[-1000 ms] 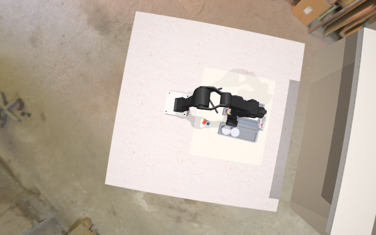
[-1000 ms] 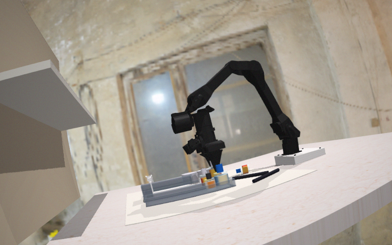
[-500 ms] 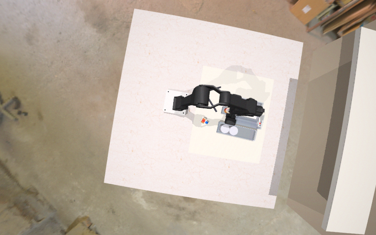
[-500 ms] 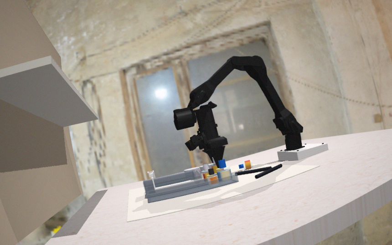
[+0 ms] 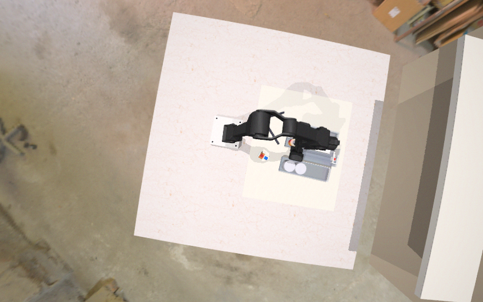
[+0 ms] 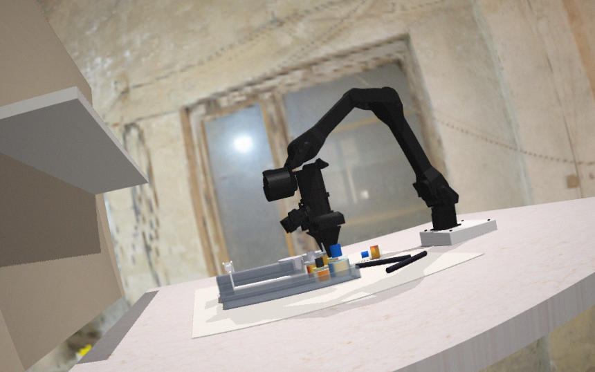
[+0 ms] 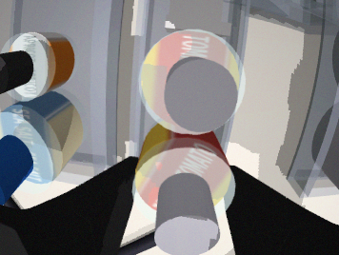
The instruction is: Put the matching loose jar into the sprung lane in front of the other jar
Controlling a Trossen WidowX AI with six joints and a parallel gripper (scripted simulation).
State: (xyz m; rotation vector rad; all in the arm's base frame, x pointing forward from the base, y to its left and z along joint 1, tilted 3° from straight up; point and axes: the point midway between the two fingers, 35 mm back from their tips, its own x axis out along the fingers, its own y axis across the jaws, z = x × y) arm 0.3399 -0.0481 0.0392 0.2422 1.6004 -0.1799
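The black jaws (image 6: 329, 253) stand partly open, tight on the red-and-yellow tomato jar with a grey lid (image 7: 185, 178). It is at the front end of the clear middle lane (image 7: 190, 14), just before its matching jar (image 7: 192, 81). The clear side lane (image 7: 97, 119) holds a blue-lidded jar (image 6: 339, 265) (image 7: 40, 138) and a black-lidded jar (image 6: 322, 272) (image 7: 40, 67). A small jar (image 5: 261, 155) (image 6: 373, 252) lies near the white base, away from the counter's (image 5: 199, 199) (image 6: 438, 333) edges.

Black gripper (image 6: 329, 254) (image 7: 181, 170), red-and-yellow jars (image 7: 192, 81).

Arm (image 5: 259, 124) (image 6: 412, 144): matt black, plastic-looking
Lane walls (image 5: 303, 180) (image 6: 263, 296) (image 7: 164, 19): smooth, see-through, like tinted plastic
Jars (image 7: 192, 40) (image 7: 143, 178): clear, smooth shells, perhaps glass or plastic
Table top (image 5: 199, 199) (image 6: 504, 249): smooth, marble-like
Floor (image 5: 89, 142): rough, concrete-like
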